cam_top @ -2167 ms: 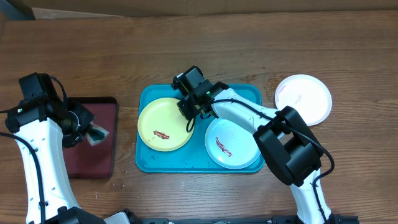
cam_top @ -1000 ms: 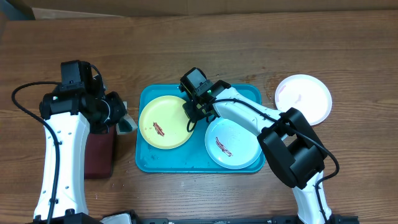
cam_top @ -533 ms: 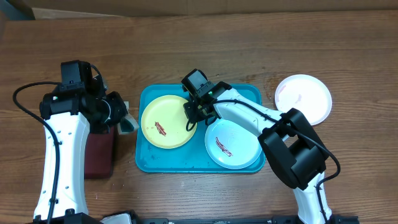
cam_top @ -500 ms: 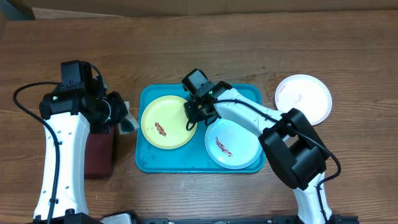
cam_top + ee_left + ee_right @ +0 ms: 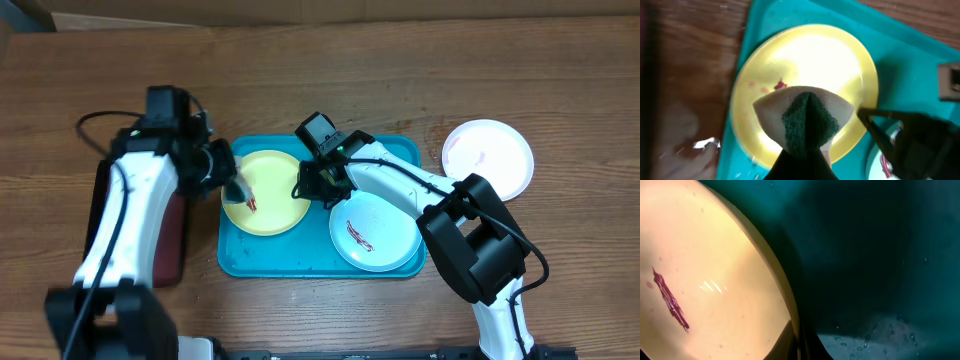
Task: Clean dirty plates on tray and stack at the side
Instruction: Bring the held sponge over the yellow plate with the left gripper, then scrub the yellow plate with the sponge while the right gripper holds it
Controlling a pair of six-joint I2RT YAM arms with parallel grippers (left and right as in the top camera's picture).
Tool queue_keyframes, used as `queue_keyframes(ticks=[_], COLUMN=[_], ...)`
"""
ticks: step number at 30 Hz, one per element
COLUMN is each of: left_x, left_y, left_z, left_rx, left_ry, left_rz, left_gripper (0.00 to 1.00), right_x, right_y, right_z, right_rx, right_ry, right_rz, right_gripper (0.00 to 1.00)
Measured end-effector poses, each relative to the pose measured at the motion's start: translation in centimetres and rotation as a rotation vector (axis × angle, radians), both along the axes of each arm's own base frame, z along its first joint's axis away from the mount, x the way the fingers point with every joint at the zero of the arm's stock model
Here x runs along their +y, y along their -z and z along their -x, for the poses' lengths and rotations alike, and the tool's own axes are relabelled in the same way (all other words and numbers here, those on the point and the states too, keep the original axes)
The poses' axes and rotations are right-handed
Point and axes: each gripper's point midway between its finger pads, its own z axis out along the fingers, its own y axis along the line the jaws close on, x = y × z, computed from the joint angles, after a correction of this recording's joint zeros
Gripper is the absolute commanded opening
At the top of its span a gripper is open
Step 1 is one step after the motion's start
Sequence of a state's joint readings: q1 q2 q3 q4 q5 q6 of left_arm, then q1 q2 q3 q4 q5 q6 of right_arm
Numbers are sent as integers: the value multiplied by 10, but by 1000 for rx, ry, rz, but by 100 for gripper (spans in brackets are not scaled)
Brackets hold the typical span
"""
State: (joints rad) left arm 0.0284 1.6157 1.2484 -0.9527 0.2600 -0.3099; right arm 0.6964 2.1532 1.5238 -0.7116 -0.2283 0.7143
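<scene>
The turquoise tray [image 5: 385,150] holds a yellow-green plate [image 5: 272,178] with a brown smear and a pale mint-rimmed plate [image 5: 385,240] with a smear. A white plate [image 5: 488,160] lies on the table to the tray's right. My left gripper [image 5: 236,190] is shut on a folded sponge [image 5: 805,120] over the yellow-green plate's left part [image 5: 810,55]. My right gripper [image 5: 303,187] is shut on that plate's right rim [image 5: 785,300]; the smear [image 5: 670,300] shows in the right wrist view.
A maroon tray [image 5: 170,235] lies left of the turquoise tray, partly under my left arm. Bare wooden table [image 5: 400,70] runs behind the tray. Water drops sit on the tray floor [image 5: 880,330].
My left gripper has moved right with the sponge, from beside the tray's left edge to over the yellow-green plate. The right gripper stays on the plate's rim.
</scene>
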Motion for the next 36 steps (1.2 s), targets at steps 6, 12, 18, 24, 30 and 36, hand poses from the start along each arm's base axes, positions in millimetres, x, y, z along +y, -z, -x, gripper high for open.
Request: queue_keyframes(ticks=[6,12,18,24,30,36], left_x=[-32,-63,-68,-65,-38,8], left_y=[33,50,94,102,105,102], left_z=[-19,-28,-24,-24,-18,-16], left_rx=[10,-3,97,108,151,171], left_ry=[80,157,169,172,157,112], left_rz=[38,61,57,63,-117,-391], left_gripper=[4,4,4,4,4,4], right_x=[1,1,1,-1,-1,-1], right_y=[0,0,0,1,1,1], right_z=[2,2,1,1,1,1], right_rx=[43,48,48,46,42,40], right_ry=[98,120,124,125,120,118], right_rz=[-9,-6,-5,4,8,10], right_gripper=[4,4,4,4,4,4])
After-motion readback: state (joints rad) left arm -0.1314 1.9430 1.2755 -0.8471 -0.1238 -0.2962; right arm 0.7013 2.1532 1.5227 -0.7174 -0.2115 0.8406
